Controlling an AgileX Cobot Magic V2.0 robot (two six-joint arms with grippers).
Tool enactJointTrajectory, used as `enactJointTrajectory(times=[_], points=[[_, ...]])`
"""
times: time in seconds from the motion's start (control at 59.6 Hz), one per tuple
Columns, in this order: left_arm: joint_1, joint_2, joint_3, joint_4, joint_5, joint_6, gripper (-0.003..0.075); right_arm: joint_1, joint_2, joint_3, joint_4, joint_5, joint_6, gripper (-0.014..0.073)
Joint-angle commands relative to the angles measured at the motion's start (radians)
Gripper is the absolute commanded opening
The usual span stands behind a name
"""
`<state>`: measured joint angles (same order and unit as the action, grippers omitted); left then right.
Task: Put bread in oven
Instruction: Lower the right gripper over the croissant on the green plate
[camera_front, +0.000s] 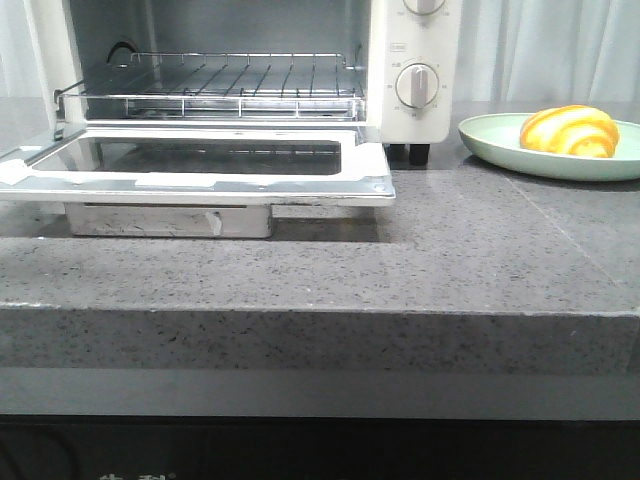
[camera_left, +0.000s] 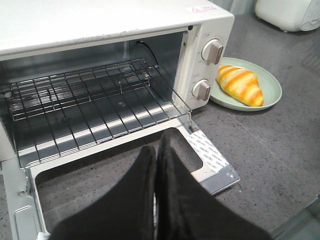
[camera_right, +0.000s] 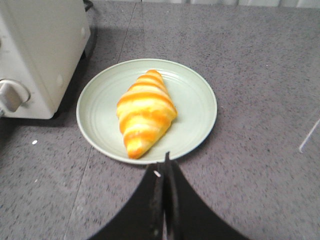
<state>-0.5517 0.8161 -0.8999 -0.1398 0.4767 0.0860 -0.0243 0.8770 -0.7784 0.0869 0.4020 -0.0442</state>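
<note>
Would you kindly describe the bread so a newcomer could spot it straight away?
Find the white oven with its door folded down on the grey counter. Just to its right sits a pale green plate, and the bread lies on it. It is the only glossy, yellow-and-orange striped thing there.

Oven mouth open, way in clear.
I see the oven (camera_front: 250, 80) door (camera_front: 200, 165) folded flat, wire rack (camera_left: 85, 100) bare; counter (camera_front: 480, 250) lies open beside the plate (camera_right: 195, 115).

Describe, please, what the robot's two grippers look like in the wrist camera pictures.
Both are matte black. The left gripper shows two broad, smooth fingers that taper upward to rounded tips. The right gripper has fingers narrowing to thin, pointed tips, with a small pale speck near one tip. No cables or markings show.
</note>
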Motion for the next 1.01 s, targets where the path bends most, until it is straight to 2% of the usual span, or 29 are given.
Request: enactJointTrajectory(times=[0.0,0.05,0.134,0.201,0.235,0.302,0.739,0.99], points=[[-0.007,-0.049,-0.009,-0.006,-0.083,0.001,-0.0020,-0.004,0.074,-0.073,-0.004,-0.121,-0.007,0.0066],[-0.007,-0.064,-0.004,-0.006,-0.081,0.001,-0.0020,-0.004,0.118,-0.090,-0.004,-0.157,-0.007,0.0169],[-0.007,-0.076,-0.004,-0.006,-0.077,0.001,-0.0020,-0.004,0.202,-0.123,-0.004,-0.213,-0.007,0.0425],[-0.007,-0.078,-0.004,-0.006,-0.077,0.001,-0.0020,-0.004,0.272,-0.165,-0.004,-0.209,-0.007,0.0612],[-0.007,-0.078,-0.004,-0.006,-0.077,0.001,-0.0020,-0.004,0.308,-0.197,-0.004,-0.191,-0.007,0.0673],[-0.007,-0.078,-0.004,-0.006,-0.077,0.001,-0.0020,-0.004,0.384,-0.252,-0.003,-0.138,-0.007,0.0645],[-0.007,-0.078,-0.004,-0.006,-0.077,0.001,-0.0020,-0.004,0.793,-0.662,0.004,0.179,-0.007,0.0645],[-0.007,-0.078,-0.004,-0.006,-0.077,0.001,-0.0020,-0.004,0.891,-0.740,0.005,0.249,-0.007,0.0645]])
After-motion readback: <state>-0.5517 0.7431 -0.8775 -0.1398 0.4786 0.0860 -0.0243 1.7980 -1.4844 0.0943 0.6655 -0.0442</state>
